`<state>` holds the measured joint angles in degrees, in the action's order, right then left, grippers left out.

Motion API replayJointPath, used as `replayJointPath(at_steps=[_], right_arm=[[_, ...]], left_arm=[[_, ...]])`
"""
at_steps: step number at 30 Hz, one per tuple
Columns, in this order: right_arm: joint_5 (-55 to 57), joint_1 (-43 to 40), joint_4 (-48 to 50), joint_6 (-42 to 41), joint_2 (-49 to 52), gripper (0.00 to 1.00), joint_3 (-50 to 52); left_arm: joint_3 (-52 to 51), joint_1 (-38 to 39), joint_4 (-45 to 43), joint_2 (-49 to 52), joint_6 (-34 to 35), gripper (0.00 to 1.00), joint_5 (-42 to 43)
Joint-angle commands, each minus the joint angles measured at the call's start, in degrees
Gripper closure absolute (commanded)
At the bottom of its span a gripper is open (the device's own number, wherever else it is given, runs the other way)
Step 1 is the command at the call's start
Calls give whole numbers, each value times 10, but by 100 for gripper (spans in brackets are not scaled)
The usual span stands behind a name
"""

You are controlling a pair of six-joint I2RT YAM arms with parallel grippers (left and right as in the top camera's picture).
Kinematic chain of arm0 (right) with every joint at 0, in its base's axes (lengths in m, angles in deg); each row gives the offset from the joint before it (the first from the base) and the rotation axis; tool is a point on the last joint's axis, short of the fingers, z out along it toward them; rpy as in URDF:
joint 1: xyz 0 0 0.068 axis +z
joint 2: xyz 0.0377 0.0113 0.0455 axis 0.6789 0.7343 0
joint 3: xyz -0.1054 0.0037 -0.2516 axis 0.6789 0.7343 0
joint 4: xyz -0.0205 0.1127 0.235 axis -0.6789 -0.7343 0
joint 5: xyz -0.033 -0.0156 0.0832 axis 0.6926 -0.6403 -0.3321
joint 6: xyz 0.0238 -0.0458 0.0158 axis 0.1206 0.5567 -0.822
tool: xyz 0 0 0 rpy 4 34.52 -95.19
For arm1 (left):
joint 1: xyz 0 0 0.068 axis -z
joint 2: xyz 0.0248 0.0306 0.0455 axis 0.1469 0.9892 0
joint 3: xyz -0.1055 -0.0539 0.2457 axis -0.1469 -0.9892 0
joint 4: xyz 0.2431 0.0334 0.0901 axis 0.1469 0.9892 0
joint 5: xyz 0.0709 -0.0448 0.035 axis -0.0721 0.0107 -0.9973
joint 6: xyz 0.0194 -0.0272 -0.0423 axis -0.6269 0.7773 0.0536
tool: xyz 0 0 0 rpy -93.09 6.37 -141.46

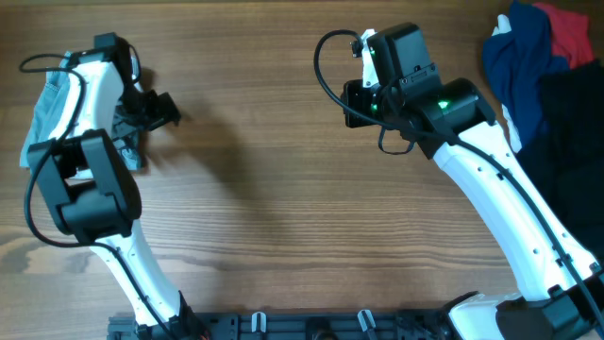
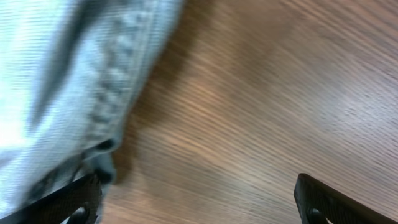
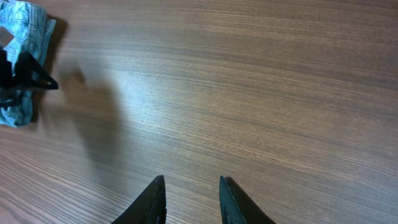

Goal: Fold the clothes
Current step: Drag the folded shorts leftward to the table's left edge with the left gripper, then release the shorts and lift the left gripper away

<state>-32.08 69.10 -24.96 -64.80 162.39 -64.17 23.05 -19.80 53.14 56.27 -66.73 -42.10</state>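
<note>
The shorts (image 1: 42, 118) lie folded at the 9 o'clock edge of the surface (image 1: 283, 189), pale blue denim partly hidden under the left arm (image 1: 94, 189). A small bit of the denim shows again at the arm's 3 o'clock side.

The left claw (image 1: 156, 111) sits just at 3 o'clock of the shorts, released to its full width and holding nothing. In the left wrist view the denim fills the 10 o'clock part, with a stitched seam running down it. One finger (image 2: 74, 202) shows at 7 o'clock right under the cloth's edge, and the other finger (image 2: 336, 202) is at 5 o'clock over bare wood. Whether the near finger touches the cloth I cannot tell.

The right claw (image 1: 354, 102) is at about 1 o'clock of the surface's middle, well apart from the shorts. In the right wrist view its fingers (image 3: 155, 199) stand at 6 o'clock with a narrow gap between them, only wood in it, so it grasps nothing. The same view shows the shorts far off at 10 o'clock, with the left claw dark against them.

At the 2 o'clock corner lies a pile: a navy garment (image 1: 519, 61), a red garment (image 1: 571, 33) at its 2 o'clock and a black garment (image 1: 566, 123) at its 5 o'clock.
</note>
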Motion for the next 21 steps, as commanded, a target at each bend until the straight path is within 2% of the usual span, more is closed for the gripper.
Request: replayJointPath(at_steps=[1,4,7,9,13,16,21], right_arm=[[5,0,1,-3,2,69,4],[17,0,11,-5,6,53,4],[18,0,26,-5,17,44,5],[18,0,41,-18,34,25,5],[16,-15,64,-50,57,7,5],[-3,-45,80,-48,61,1,5],[-92,-130,61,-47,57,0,5]], left_arm=[[-3,40,-6,11,-23,0,9],[-3,71,-15,11,-27,0,19],[-3,105,-44,11,-29,0,82],[-2,138,-74,11,-30,0,97],[16,196,-76,11,-36,0,76],[49,223,-42,11,-47,0,76],[165,247,87,10,-78,0,71]])
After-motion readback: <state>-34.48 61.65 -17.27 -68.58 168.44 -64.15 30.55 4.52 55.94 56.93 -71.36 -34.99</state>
